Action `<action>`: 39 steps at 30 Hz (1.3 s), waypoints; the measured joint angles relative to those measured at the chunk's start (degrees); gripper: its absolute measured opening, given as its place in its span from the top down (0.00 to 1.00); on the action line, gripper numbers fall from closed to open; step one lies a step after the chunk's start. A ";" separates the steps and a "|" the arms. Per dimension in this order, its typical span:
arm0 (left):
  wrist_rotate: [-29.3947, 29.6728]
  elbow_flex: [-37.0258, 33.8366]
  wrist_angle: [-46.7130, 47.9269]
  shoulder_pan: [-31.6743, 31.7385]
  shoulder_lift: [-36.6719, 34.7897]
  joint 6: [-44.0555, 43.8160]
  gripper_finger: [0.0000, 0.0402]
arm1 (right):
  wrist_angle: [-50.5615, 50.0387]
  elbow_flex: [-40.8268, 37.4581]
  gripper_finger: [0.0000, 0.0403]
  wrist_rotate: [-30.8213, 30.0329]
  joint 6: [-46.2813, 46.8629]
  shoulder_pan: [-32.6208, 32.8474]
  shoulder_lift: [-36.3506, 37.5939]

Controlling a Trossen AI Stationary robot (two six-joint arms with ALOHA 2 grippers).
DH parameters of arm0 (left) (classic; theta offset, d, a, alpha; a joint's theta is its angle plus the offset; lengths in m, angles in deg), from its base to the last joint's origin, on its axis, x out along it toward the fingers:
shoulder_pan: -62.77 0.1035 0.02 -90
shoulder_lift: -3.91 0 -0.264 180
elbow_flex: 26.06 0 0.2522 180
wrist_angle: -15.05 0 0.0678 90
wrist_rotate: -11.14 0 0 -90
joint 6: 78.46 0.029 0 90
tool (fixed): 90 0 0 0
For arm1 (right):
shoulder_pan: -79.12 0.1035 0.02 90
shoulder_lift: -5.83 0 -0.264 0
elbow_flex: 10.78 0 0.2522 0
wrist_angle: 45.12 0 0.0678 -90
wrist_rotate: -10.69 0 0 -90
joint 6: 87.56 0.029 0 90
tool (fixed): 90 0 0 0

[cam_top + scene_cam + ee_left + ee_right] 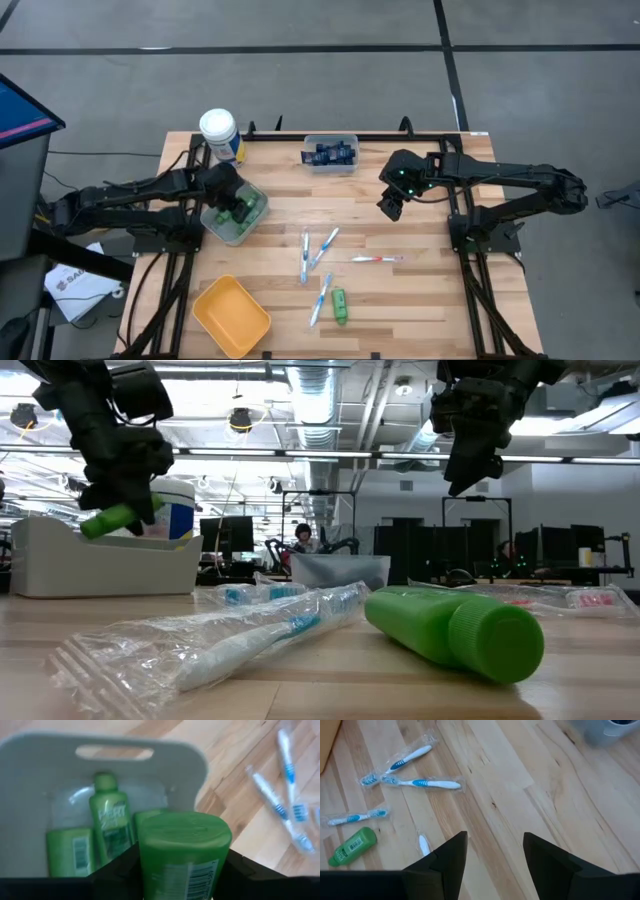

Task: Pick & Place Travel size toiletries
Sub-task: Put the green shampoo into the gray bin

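Green bottle (181,855) clamped in my left pincer (175,870), hovering above grey bin (30,780). Risk: early release, bottle clips bin rim, rolls onto surface. Right pincer (492,855) open, empty.

Glossy green plastic bottle (455,633) and crinkly clear-wrapped toothbrush (215,638) lie on the smooth, pale wooden table (420,290).

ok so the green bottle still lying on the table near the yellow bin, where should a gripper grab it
Grip the green bottle across the middle of its body, coming straight down from above. It lies flat on its side on the table, cap end toward the low camera, so the fingers should close across its width. A wrapped toothbrush lies close beside it, so keep that finger tight to the bottle.
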 joint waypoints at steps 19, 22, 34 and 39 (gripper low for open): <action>-0.02 0.00 7.11 0.00 0.27 -0.90 0.58 | -0.04 0.00 0.54 -0.07 0.46 0.00 0.00; -0.02 0.00 7.17 0.00 0.27 -0.90 0.58 | -0.04 0.02 0.54 -0.07 0.46 0.00 0.00; 0.70 0.00 7.28 -0.02 0.27 -0.84 0.55 | -0.04 0.02 0.54 -0.07 0.70 0.00 0.00; 0.72 0.00 7.26 -0.02 0.27 0.60 0.48 | -0.04 0.02 0.53 -0.09 1.07 0.00 0.00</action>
